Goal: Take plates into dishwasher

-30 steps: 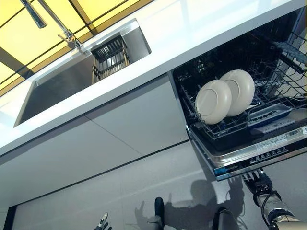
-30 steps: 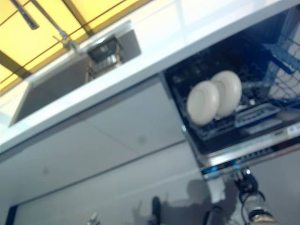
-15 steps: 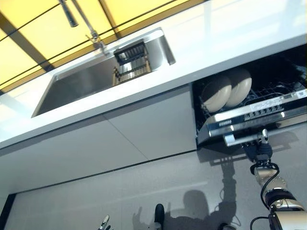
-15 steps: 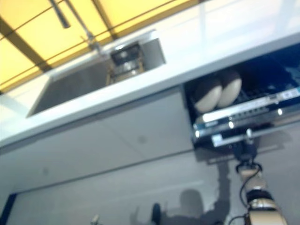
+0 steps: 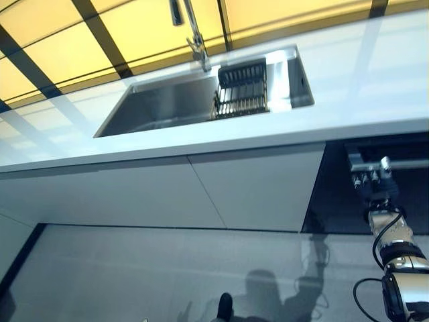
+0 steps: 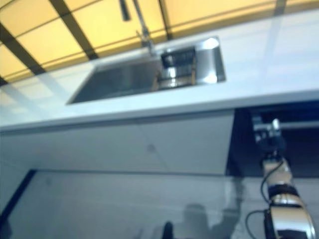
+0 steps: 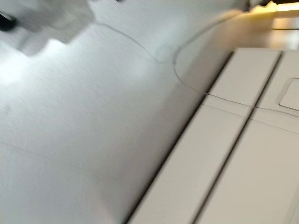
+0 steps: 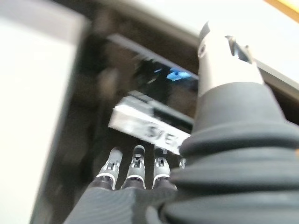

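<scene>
No plates show in any view. The dishwasher door (image 5: 402, 184) is up, nearly or fully closed: a dark glossy panel under the worktop's right end, with a straight silver bar handle (image 5: 395, 164) across its top.

Right robot hand (image 5: 374, 182) is raised at the handle. In the right wrist view its silver, dark-tipped fingers (image 8: 135, 169) stand straight in a row against the handle, not curled round it; the thumb (image 8: 224, 56) stands apart.

Left robot hand: not seen in any view; its wrist view shows only pale floor and flat cabinet fronts.

Worktop (image 5: 348, 87): white, smooth, glossy. Set into it on the left is a rectangular brushed-steel sink (image 5: 161, 107) with a ribbed dark wire rack (image 5: 242, 90) at its right end. A slim metal tap (image 5: 194, 33) rises at the far rim. Below are flat matt grey cabinet fronts (image 5: 201, 191).
</scene>
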Controlling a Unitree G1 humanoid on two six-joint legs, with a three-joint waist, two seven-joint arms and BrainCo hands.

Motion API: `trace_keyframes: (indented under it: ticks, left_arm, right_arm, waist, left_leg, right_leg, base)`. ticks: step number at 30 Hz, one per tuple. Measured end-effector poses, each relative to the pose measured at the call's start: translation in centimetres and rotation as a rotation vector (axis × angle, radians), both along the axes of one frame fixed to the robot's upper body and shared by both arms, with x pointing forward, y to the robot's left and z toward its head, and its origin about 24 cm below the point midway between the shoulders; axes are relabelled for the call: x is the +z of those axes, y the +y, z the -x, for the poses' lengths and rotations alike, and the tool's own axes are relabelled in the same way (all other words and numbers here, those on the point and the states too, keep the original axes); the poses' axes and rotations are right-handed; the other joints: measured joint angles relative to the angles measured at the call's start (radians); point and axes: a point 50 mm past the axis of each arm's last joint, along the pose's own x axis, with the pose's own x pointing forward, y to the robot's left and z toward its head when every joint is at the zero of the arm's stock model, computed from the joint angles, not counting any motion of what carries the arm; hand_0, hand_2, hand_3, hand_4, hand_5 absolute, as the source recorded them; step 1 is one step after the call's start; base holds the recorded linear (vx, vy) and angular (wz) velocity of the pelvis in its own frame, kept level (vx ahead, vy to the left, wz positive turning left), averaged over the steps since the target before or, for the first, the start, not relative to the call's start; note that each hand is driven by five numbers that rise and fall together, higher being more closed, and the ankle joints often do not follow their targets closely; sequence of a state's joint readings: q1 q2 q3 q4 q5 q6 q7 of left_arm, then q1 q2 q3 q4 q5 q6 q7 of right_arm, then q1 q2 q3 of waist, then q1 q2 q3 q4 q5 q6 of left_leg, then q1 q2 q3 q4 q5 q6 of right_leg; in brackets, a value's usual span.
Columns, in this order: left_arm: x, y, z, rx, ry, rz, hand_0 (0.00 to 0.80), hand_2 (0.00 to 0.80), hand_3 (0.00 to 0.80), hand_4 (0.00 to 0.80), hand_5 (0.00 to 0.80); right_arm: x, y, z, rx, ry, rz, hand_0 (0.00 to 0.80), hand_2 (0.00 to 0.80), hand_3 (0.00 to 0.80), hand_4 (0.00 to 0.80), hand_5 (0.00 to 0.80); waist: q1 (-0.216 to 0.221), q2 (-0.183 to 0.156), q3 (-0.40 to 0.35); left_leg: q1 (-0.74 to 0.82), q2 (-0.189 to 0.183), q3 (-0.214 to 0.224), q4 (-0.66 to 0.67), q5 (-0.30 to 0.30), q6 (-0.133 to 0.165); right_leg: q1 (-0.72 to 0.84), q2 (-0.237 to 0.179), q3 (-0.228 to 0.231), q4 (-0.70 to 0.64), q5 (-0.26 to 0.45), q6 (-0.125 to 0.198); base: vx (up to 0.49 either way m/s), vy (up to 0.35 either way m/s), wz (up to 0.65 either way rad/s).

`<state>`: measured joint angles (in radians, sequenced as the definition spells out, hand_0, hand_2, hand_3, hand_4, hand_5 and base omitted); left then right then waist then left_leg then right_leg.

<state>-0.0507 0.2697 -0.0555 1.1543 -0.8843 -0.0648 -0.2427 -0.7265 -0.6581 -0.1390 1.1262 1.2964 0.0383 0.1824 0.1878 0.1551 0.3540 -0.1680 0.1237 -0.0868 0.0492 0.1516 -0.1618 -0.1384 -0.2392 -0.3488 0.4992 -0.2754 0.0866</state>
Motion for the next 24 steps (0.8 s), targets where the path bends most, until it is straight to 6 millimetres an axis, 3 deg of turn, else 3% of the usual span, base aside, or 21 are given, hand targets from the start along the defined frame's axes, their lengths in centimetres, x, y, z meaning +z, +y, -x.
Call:
trace_keyframes:
  ticks: [5,7,8,10,13,18,24]
  left_arm:
    - [-0.3,0.4,0.7,0.012,0.044,-0.032,0.0,0.0,0.0,0.0,0.0]
    - [-0.4,0.5,0.6,-0.008,0.071,-0.059,0.0,0.0,0.0,0.0,0.0]
    - [-0.4,0.5,0.6,-0.008,0.071,-0.059,0.0,0.0,0.0,0.0,0.0]
    - [-0.2,0.0,-0.2,-0.021,0.062,-0.062,0.0,0.0,0.0,0.0,0.0]
    - [-0.9,-0.7,0.9,-0.075,0.138,-0.102,0.0,0.0,0.0,0.0,0.0]
    - [-1.7,-1.9,2.1,-0.126,0.212,-0.114,0.0,0.0,0.0,0.0,0.0]
    - [-2.0,-2.9,2.4,-0.192,0.236,-0.115,0.0,0.0,0.0,0.0,0.0]
  right_arm:
    - [-10.2,2.4,4.7,0.08,0.356,-0.032,0.0,0.0,0.0,0.0,0.0]
    - [-13.7,3.7,7.2,0.112,0.488,-0.036,0.0,0.0,0.0,0.0,0.0]
    - [-13.7,3.7,7.2,0.112,0.488,-0.036,0.0,0.0,0.0,0.0,0.0]
    - [-16.6,4.7,9.9,0.143,0.62,-0.024,0.0,0.0,0.0,0.0,0.0]
    - [-20.8,7.1,14.7,0.192,0.773,-0.045,0.0,0.0,0.0,0.0,0.0]
    - [-24.2,11.1,19.6,0.335,0.943,-0.018,0.0,0.0,0.0,0.0,0.0]
    - [-25.6,13.4,21.9,0.436,1.069,0.047,0.0,0.0,0.0,0.0,0.0]
  waist:
    - [-0.005,-0.111,-0.088]
    - [-0.008,-0.131,-0.128]
    - [-0.008,-0.131,-0.128]
    - [-0.018,-0.129,-0.15]
    - [-0.029,-0.14,-0.214]
    - [-0.056,-0.161,-0.261]
    - [-0.089,-0.182,-0.298]
  left_leg:
    - [0.065,0.013,0.03,-0.032,-0.018,0.013]
    - [0.082,0.011,0.037,-0.044,-0.022,0.017]
    - [0.082,0.011,0.037,-0.044,-0.022,0.017]
    - [0.099,0.011,0.047,-0.053,-0.026,0.023]
    - [0.13,0.005,0.061,-0.076,-0.032,0.031]
    - [0.152,0.013,0.091,-0.094,-0.033,0.031]
    - [0.175,0.019,0.114,-0.103,-0.036,0.029]
  right_leg:
    - [0.111,0.036,0.001,-0.145,0.041,0.01]
    - [0.155,0.049,0.003,-0.219,0.075,0.02]
    - [0.155,0.049,0.003,-0.219,0.075,0.02]
    - [0.196,0.06,0.006,-0.302,0.116,0.027]
    - [0.267,0.076,0.008,-0.421,0.168,0.039]
    - [0.296,0.093,0.028,-0.489,0.207,0.039]
    - [0.308,0.094,0.048,-0.504,0.212,0.032]
  base:
    - [0.16,0.024,0.0]
    - [0.09,0.023,-0.06]
    - [0.149,0.047,-0.03]
    - [0.15,0.051,-0.05]
    - [0.082,0.082,-0.03]
    - [0.053,0.055,-0.15]
    - [0.052,0.066,-0.09]
